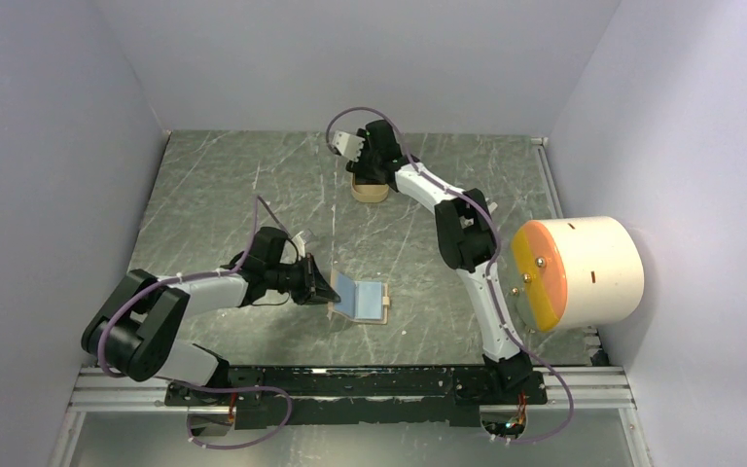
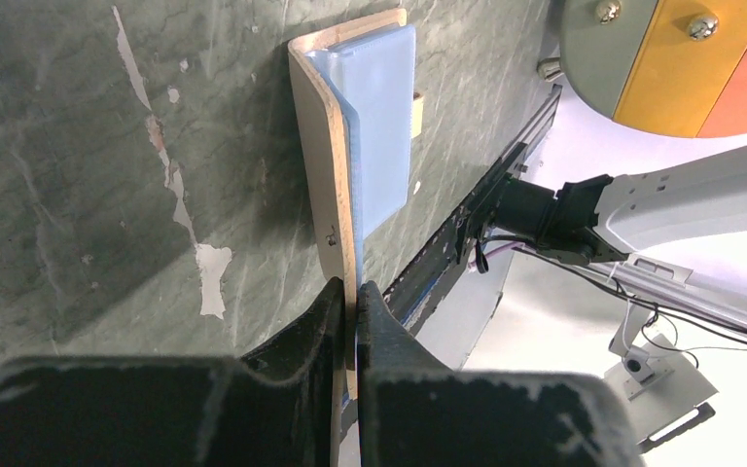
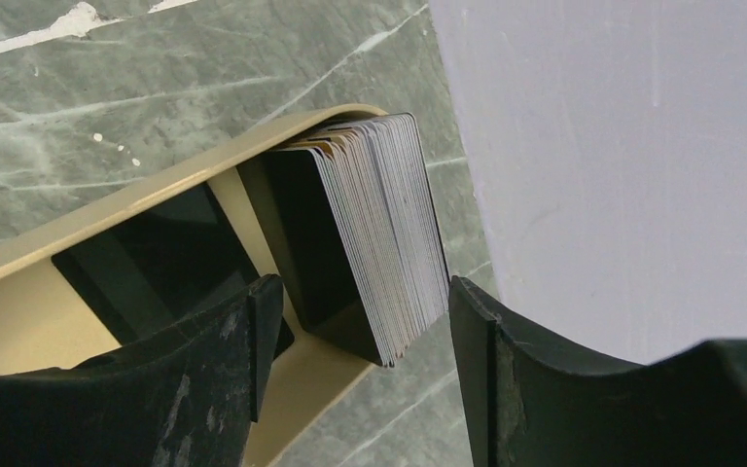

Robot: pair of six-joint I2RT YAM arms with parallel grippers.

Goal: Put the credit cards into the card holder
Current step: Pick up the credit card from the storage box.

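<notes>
No card visible in card holder [image 2: 374, 117] yet. Left gripper [image 2: 355, 297] clenched on its edge, holder open just ahead. Right gripper [image 3: 365, 292] released, jaws straddling credit cards [image 3: 389, 224] standing in tray [image 3: 156, 190]. Judging by this, whole transfer remains.

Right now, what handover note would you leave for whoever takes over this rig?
Left tool: shut on the edge of the card holder, which lies open near the middle of the table.
Right tool: open, straddling the stack of credit cards in the tan tray at the far side.
Done: holder open and held; no card visible in it.
Left: grip a card, carry it over, slide it in, repeat.
</notes>
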